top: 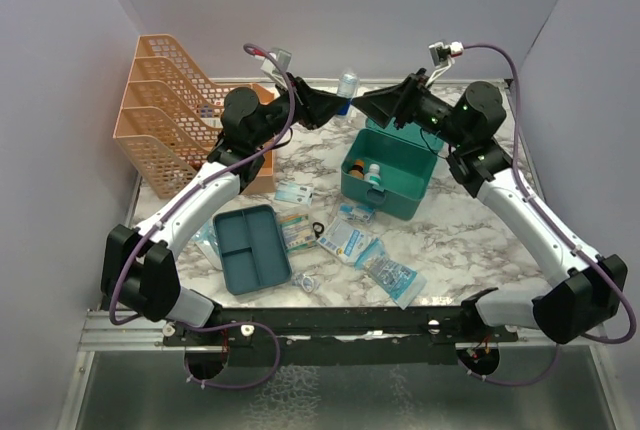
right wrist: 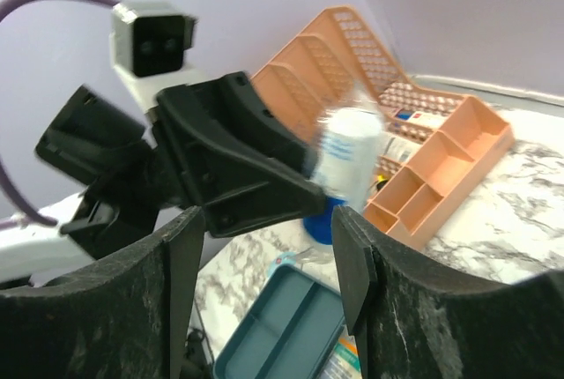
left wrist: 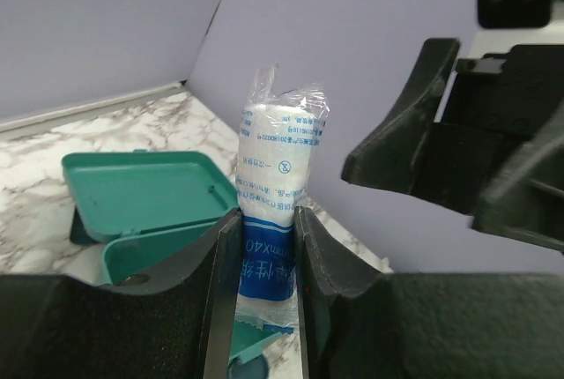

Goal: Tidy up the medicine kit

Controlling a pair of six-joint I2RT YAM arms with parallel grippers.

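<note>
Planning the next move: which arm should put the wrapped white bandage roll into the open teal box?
Left, probably: the left gripper clamps the wrapped white roll near the open teal box; the right gripper faces it open and empty.

The marble table (top: 470, 240) holds an orange rack (top: 165, 120) far left, a teal box (top: 400, 195) mid-table, and a tray (top: 250, 250) and packs (top: 350, 240) near the front.

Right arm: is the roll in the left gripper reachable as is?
Probably yes. The roll sticks up out of the left gripper, the right gripper faces it with jaws open, and nothing sits between them.
</note>
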